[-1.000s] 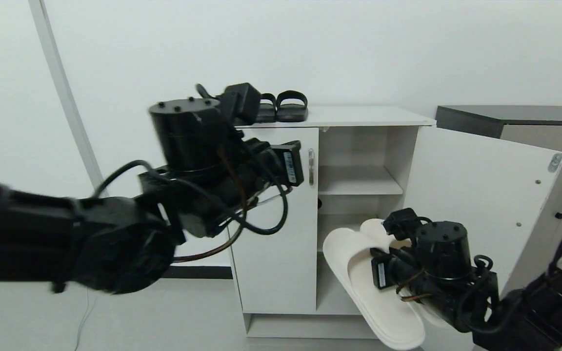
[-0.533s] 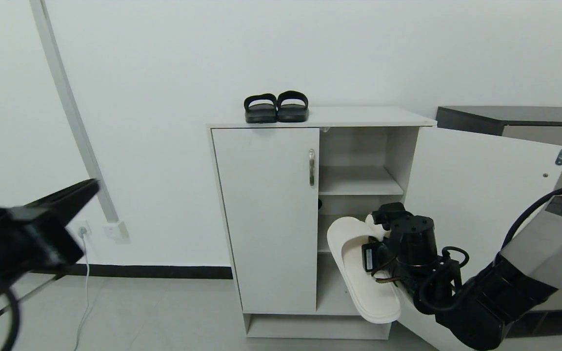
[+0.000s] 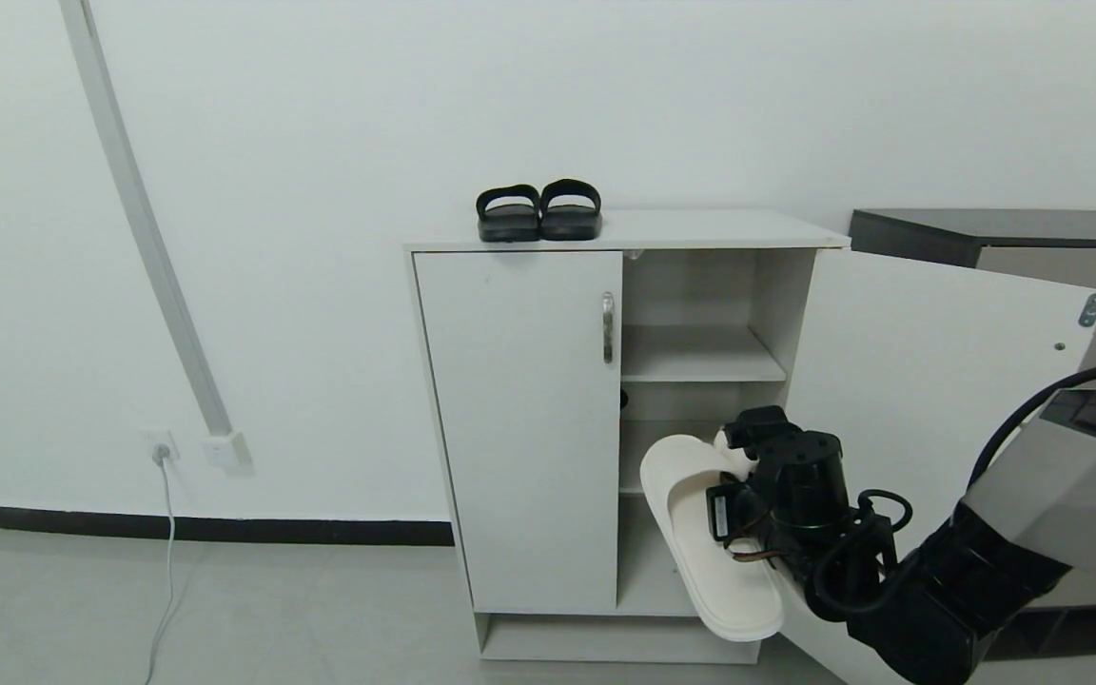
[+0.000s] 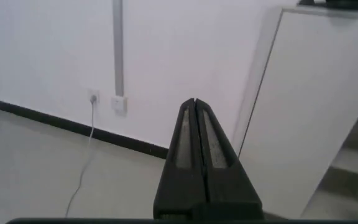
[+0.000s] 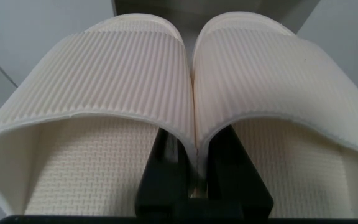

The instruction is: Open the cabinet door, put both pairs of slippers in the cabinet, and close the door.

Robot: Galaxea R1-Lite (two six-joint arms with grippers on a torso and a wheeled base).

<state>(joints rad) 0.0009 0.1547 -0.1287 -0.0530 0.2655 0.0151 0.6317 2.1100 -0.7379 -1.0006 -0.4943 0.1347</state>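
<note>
The right fingers point(image 5: 163, 177) clench both white slippers point(image 3: 700, 533) by their inner edges, toes toward the open cabinet point(image 3: 519, 428), so the pair can go in together; black slippers point(image 3: 538, 211) sit on the cabinet's top, left fingers point(image 4: 211, 149) pressed together, empty.

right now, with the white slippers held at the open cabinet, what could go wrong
The right gripper pinches just the inner edges of the white slippers, so one might slip free. They hang tilted, so they could catch the shelf edge or the closed door. The arm sits close to the open door and may knock it.
</note>
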